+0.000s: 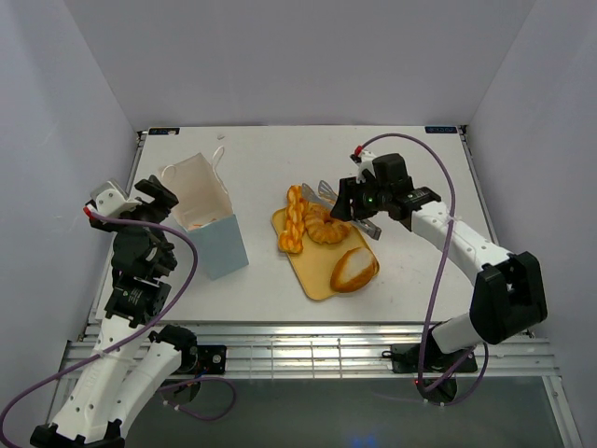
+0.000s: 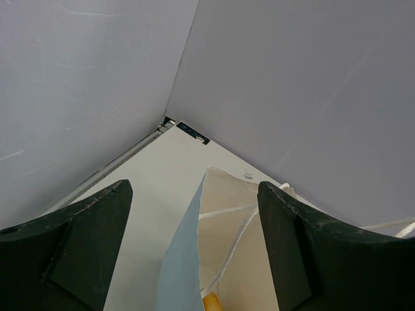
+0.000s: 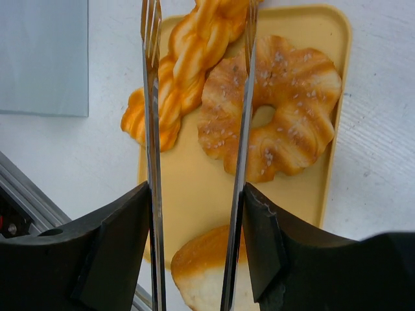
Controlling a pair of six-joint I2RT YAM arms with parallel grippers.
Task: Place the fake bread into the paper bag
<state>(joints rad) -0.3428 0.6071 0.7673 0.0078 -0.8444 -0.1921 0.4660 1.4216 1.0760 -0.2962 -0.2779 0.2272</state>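
Three pieces of the fake bread are seen lying on a flat, round-cornered yellow tray [image 1: 312, 280] on the white table [image 1: 280, 159]. They are a glossy golden-orange braided twist [image 3: 185, 58], ropey and ridged, a ring doughnut [image 3: 292, 116] with a flaky, fluted surface flecked with pale grains, and a smooth oval roll [image 1: 354, 269] whose golden crust is split by a cream band. The twist and the doughnut are set touching side by side at the tray's far end, and the roll lies apart at the near end. The right gripper [image 3: 194, 197] is clenched on a pair of thin metal tongs [image 3: 150, 129] with fork-like tines. The tongs' two arms are held spread against the insides of the dark fingers [image 3: 117, 246], one arm lying over the twist and the other over the doughnut's edge. Whether the tines touch the pastries cannot be told. To the left of the tray the paper bag [image 1: 219, 245] is stood upright and open, boxy, with a matte pale-blue outer wall, a white inside and thin white cord handles [image 2: 227, 210]. Low inside it a small glossy orange piece [image 2: 212, 302] is glimpsed, its shape not made out. The left gripper [image 2: 194, 188] is released, its black fingers spread wide above the bag's upper corner.
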